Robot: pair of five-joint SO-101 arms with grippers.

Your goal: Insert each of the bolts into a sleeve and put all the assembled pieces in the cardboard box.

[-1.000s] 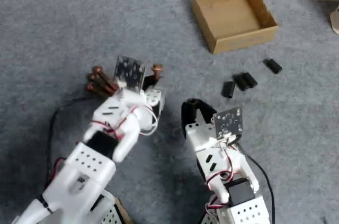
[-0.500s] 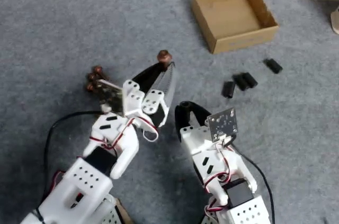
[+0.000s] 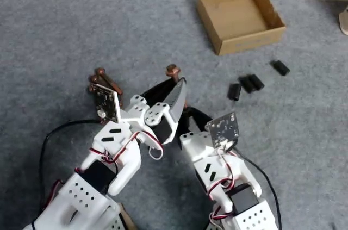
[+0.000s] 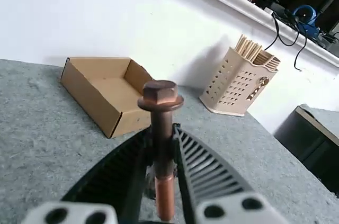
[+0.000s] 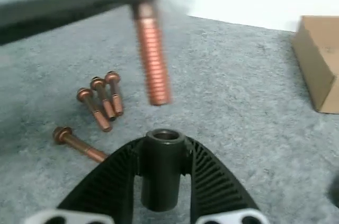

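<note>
A grey surface [image 3: 65, 23] is seen from above, with the open cardboard box [image 3: 239, 15] set at the upper right of the frame. At centre, a copper bolt [image 4: 161, 102] is gripped in the left tool [image 4: 161, 128], and a black sleeve [image 5: 163, 171] is clamped in the right tool [image 5: 164, 150], near the bolt's threaded end but apart from it. Loose bolts [image 3: 100, 80] are seen at centre-left, spare sleeves [image 3: 247, 84] below the box.

The high camera is looking down over the bench [image 3: 65, 29], with the cardboard box [image 3: 250, 39] far from it and both arms on the box's near side. The left wrist camera is riding close behind its jaws, facing level toward the box. The right wrist camera is sitting low behind its jaws, catching one box wall; all three are sharing it.
</note>
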